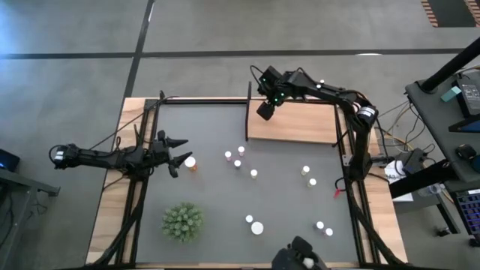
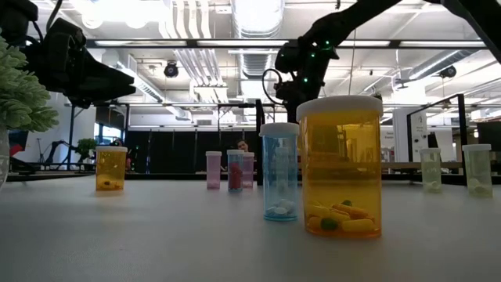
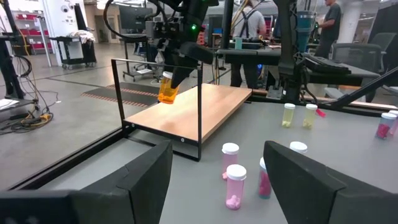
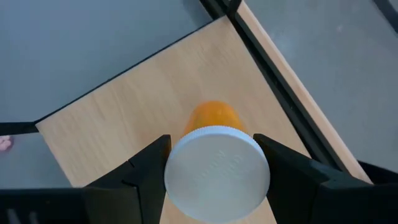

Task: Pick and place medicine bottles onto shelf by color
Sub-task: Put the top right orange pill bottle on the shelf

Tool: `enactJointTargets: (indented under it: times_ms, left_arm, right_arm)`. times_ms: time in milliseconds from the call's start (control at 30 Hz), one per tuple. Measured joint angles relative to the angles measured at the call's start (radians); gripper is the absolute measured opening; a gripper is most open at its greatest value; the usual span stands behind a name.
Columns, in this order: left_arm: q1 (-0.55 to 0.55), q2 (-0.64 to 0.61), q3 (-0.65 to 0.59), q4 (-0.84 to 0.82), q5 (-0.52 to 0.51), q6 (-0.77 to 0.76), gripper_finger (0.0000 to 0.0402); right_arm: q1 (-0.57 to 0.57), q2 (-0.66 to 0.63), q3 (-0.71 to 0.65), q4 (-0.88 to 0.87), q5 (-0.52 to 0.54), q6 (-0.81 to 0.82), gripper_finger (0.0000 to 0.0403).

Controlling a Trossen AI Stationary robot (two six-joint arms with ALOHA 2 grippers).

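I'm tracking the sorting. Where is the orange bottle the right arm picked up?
The orange bottle is held in the right gripper, above the left end of the shelf at the table's far side, not yet set down.

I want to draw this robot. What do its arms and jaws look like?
Both arms are thin, black and jointed. The right arm has small green lights near its wrist and a silver ring at one joint. The left arm has black cables along it. Each gripper ends in two flat, dark, wedge-shaped jaws.
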Motion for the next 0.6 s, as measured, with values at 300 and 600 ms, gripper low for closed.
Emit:
enactJointTargets:
  times_ms: [300, 600]
  left_arm:
    - [0.000, 0.000, 0.000, 0.000, 0.000, 0.000, 0.0238]
    - [0.000, 0.000, 0.000, 0.000, 0.000, 0.000, 0.0238]
  right_arm:
    - [-0.015, 0.039, -0.002, 0.023, -0.025, 0.006, 0.0210]
    - [-0.036, 0.052, 0.000, 0.029, -0.037, 0.009, 0.0210]
